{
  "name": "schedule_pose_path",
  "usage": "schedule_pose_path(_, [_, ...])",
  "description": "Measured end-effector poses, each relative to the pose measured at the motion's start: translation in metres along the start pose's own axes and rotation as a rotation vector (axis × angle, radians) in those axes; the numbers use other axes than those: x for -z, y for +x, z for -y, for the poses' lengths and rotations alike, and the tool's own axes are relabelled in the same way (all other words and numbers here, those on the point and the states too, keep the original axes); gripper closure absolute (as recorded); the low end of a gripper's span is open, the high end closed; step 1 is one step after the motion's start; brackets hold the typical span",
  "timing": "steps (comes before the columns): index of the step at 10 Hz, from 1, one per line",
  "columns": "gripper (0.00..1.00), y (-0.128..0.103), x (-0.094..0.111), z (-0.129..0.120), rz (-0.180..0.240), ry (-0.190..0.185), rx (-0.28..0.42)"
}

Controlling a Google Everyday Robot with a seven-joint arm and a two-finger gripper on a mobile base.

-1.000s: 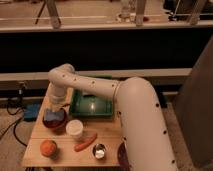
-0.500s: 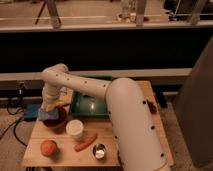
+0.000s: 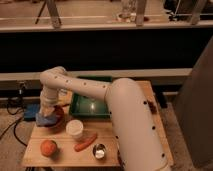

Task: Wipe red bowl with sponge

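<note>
Blue sponge point(image 3: 45, 120) sits at your red bowl's left rim under the gripper point(image 3: 46, 112). Wiping looks underway, not finished. Its fingers are shut.

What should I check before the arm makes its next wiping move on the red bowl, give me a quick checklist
1. Gripper over the red bowl: ok, it is down at the bowl at the table's left edge.
2. Sponge at the bowl: ok, the blue block sits at the bowl's left rim under the gripper.
3. Grip on the sponge: cannot tell.
4. Sponge touching the bowl's inside: cannot tell, the arm hides it.
5. White cup clear of the stroke: not ok, it stands close on the bowl's right.
6. Bowl fully on the table: cannot tell, it sits very near the left edge.
</note>
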Motion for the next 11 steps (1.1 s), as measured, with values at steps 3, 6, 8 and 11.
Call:
schedule_pose_path(3, [1.0,0.008,0.008,-0.017,-0.009,-0.008,-0.028])
schedule_pose_path(6, [1.0,0.017,0.016,-0.019,-0.007,-0.011,-0.051])
schedule_pose_path(8, [1.0,0.02,0.022,-0.012,0.009,-0.005,-0.048])
schedule_pose_path(11, [1.0,0.015,0.028,-0.004,0.014,0.013,-0.036])
